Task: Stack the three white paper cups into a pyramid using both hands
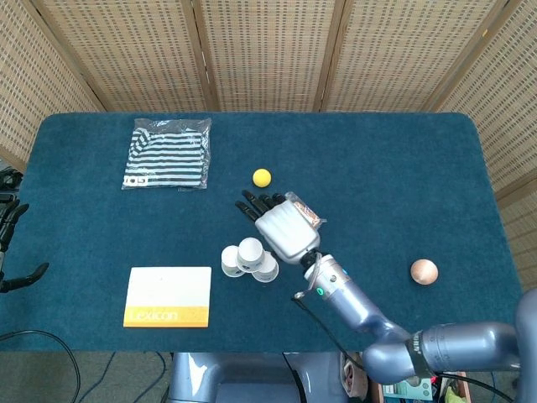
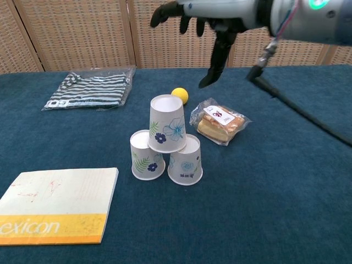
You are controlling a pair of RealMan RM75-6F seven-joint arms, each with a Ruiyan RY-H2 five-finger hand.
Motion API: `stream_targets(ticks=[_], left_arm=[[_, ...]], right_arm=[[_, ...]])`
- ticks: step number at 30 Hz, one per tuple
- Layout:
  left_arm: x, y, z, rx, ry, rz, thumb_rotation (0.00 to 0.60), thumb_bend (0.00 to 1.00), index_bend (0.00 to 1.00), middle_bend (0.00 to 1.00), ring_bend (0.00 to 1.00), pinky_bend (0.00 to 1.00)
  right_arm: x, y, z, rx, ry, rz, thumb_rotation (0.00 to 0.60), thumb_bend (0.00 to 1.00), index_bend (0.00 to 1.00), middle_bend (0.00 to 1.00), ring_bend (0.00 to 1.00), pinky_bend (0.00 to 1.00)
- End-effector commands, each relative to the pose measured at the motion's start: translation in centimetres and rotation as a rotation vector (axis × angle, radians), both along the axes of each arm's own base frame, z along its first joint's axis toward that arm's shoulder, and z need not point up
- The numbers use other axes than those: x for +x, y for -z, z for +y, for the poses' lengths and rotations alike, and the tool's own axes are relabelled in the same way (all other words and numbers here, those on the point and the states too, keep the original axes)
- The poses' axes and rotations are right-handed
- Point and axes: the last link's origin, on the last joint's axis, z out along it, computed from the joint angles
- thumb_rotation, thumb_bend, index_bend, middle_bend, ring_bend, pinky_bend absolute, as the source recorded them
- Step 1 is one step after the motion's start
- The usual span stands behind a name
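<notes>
"Lexicon" in white on the yellow band of the book (image 1: 167, 296) (first letter cut off in the chest view)
</notes>
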Motion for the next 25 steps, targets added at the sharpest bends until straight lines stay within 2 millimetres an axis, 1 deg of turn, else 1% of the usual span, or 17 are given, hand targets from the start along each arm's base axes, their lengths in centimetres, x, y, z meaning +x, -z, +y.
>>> stream_targets(ticks=[1,2,3,5,6,7,9,10,13,16,19,25], left_arm=[[0.0,0.0,-0.2,0.012,0.004,0.005,0.600,0.28,0.00,0.00,0.00,0.00],[0.0,0.0,-0.2,0.019,0.006,0.009,0.600,0.28,0.00,0.00,0.00,0.00],[-0.1,-0.2,-0.3,0.059,0.009,0.043,0.600,0.28,0.00,0.00,0.00,0.00],[-0.3,0.0,-0.5,0.104,0.009,0.086,0.600,0.28,0.00,0.00,0.00,0.00],[-0.3,0.4,-0.8,0.122,0.014,0.091,0.600,0.28,0.00,0.00,0.00,0.00],[-0.4,0.5,-0.9,0.130,0.018,0.086,0.600,0.28,0.00,0.00,0.00,0.00],[-0.4,0.7,-1.1,0.139,0.023,0.083,0.600,0.28,0.00,0.00,0.00,0.00],[-0.5,0.9,-1.2,0.146,0.028,0.081,0.600,0.28,0.00,0.00,0.00,0.00],[-0.6,1.1,-1.4,0.147,0.034,0.076,0.600,0.28,0.00,0.00,0.00,0.00],[-0.8,1.7,-1.9,0.134,0.034,0.069,0.600,0.28,0.00,0.00,0.00,0.00],[-0.9,2.0,-2.2,0.120,0.035,0.070,0.600,0.28,0.00,0.00,0.00,0.00],[-0.9,2.0,-2.6,0.114,0.046,0.055,0.600,0.28,0.00,0.00,0.00,0.00]], right_arm=[[-8.2,-6.6,-0.7,-0.235,-0.048,0.020,0.600,0.00,0.12,0.14,0.19,0.26],[-9.4,-7.3,-0.7,-0.264,-0.043,0.028,0.600,0.00,0.12,0.12,0.15,0.21],[-13.0,-9.1,-0.6,-0.338,0.002,0.049,0.600,0.00,0.12,0.11,0.12,0.17],[-16.5,-10.4,0.2,-0.383,0.054,0.041,0.600,0.00,0.11,0.04,0.02,0.05],[-19.0,-11.2,1.2,-0.403,0.121,0.019,0.600,0.00,0.10,0.03,0.01,0.03],[-20.4,-11.6,1.9,-0.410,0.154,-0.001,0.600,0.00,0.07,0.01,0.00,0.00],[-21.7,-11.8,2.8,-0.417,0.181,-0.019,0.600,0.00,0.02,0.00,0.00,0.00],[-23.0,-12.0,3.9,-0.422,0.219,-0.036,0.600,0.00,0.01,0.00,0.00,0.00],[-24.3,-12.0,5.3,-0.424,0.256,-0.067,0.600,0.00,0.00,0.00,0.00,0.00],[-26.2,-11.5,7.7,-0.419,0.312,-0.106,0.600,0.00,0.00,0.00,0.00,0.00],[-27.4,-10.8,9.5,-0.423,0.349,-0.112,0.600,0.00,0.00,0.00,0.00,0.00],[-28.8,-9.9,11.8,-0.437,0.401,-0.140,0.600,0.00,0.00,0.00,0.00,0.00]])
